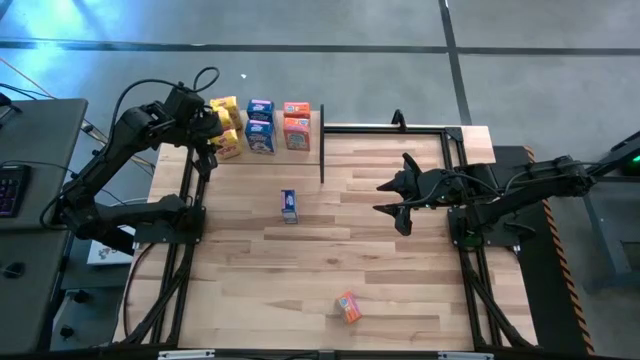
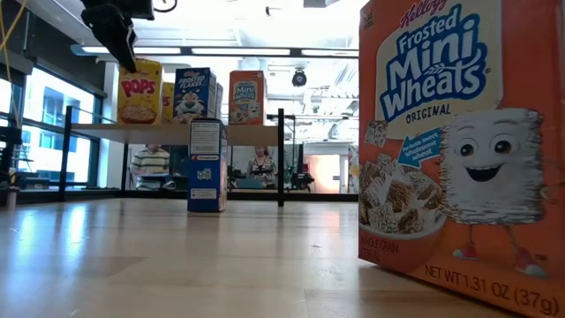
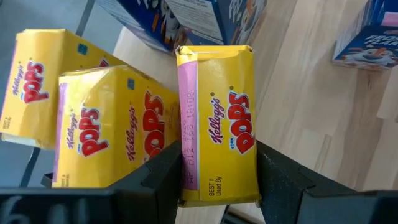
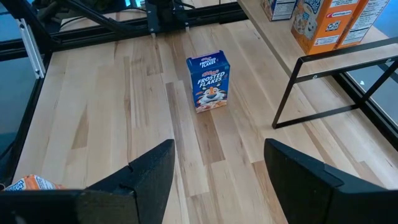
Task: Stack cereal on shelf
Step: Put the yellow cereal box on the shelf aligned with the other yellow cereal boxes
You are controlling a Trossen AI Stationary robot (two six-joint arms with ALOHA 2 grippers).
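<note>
The table point(image 1: 400, 290) is a large surface of light wood planks, and the shelf point(image 1: 312, 150) stands at its 11 o'clock corner on thin black posts. On the shelf I count several cereal boxes in three groups: yellow boxes point(image 1: 226, 125) at the side of the left arm, blue boxes point(image 1: 260, 125) in the middle, and orange boxes point(image 1: 296, 123) at the far side. Two boxes are not yet on the shelf: a blue box point(image 1: 289, 206) stands upright near the middle of the table, a little toward 10 o'clock, and an orange box point(image 1: 348, 307) stands upright at about 6 o'clock, close to the front edge. The left end effector point(image 3: 217, 186) is over the yellow group and is closed narrowly on a yellow box point(image 3: 217, 121), with its fingers on the two broad faces near one end. The right end effector point(image 1: 400, 198) waits at about 3 o'clock above the table, with jaws wide and nothing between them. In my judgement these boxes are very light and made of thin cardboard, so they dent easily and tip over with a small push. The printed faces look smooth and perhaps slippery. I think the best hold is across the narrow thickness, near the middle of the box, with gentle force.
</note>
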